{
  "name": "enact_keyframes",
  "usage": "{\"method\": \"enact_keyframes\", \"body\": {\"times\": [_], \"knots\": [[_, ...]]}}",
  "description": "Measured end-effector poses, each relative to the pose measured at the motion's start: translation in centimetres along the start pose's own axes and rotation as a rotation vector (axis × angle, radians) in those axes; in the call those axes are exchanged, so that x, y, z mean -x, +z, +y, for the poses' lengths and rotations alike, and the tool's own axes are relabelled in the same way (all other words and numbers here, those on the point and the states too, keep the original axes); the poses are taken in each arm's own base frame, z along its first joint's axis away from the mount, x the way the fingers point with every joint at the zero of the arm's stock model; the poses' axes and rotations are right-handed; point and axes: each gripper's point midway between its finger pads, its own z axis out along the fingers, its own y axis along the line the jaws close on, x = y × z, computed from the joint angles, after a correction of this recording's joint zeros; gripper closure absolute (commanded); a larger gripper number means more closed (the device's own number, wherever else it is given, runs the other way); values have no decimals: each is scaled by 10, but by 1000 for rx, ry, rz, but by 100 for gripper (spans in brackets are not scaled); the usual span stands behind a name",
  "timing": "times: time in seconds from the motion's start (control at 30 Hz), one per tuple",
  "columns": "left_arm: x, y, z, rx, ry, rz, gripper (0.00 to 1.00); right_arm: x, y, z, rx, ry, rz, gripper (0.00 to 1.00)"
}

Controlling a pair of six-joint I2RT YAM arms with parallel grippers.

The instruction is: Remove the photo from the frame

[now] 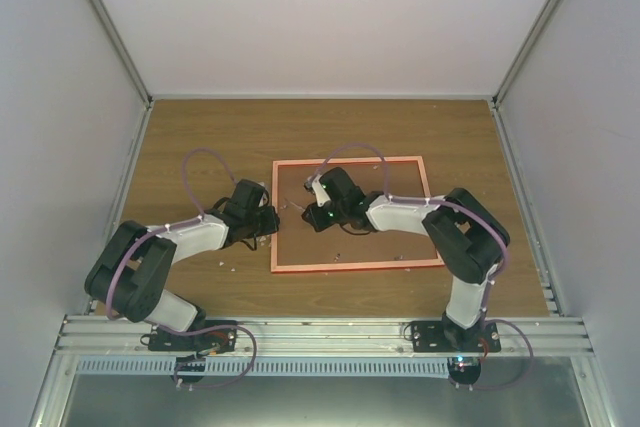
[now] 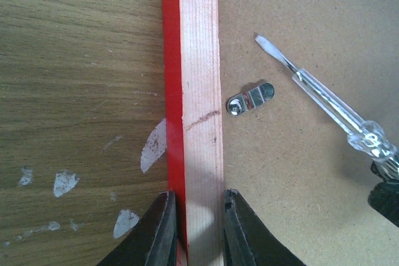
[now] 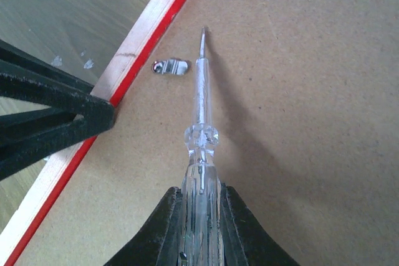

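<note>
The frame lies face down on the table, its red rim and pale wooden back up. The plain brown backing board fills it; the photo is hidden. My left gripper is shut on the frame's left rail. My right gripper is shut on a clear-handled screwdriver, held low over the backing board. Its flat tip is just right of a small metal turn clip beside the rail. The clip and screwdriver also show in the left wrist view.
The wooden table has white paint flecks left of the frame. Grey enclosure walls stand on the left, right and far sides. The left gripper's black fingers reach in beside the rail in the right wrist view.
</note>
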Motion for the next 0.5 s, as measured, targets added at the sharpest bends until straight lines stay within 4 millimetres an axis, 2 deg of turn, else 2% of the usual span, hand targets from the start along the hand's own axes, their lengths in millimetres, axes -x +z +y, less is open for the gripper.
{"method": "enact_keyframes", "body": {"times": [0.3, 0.5], "knots": [[-4, -3, 1, -5, -40, 0, 91, -2, -26, -7, -24, 15, -35, 99], [-8, -12, 14, -11, -95, -4, 91, 10, -64, -38, -90, 70, -117, 99]]}}
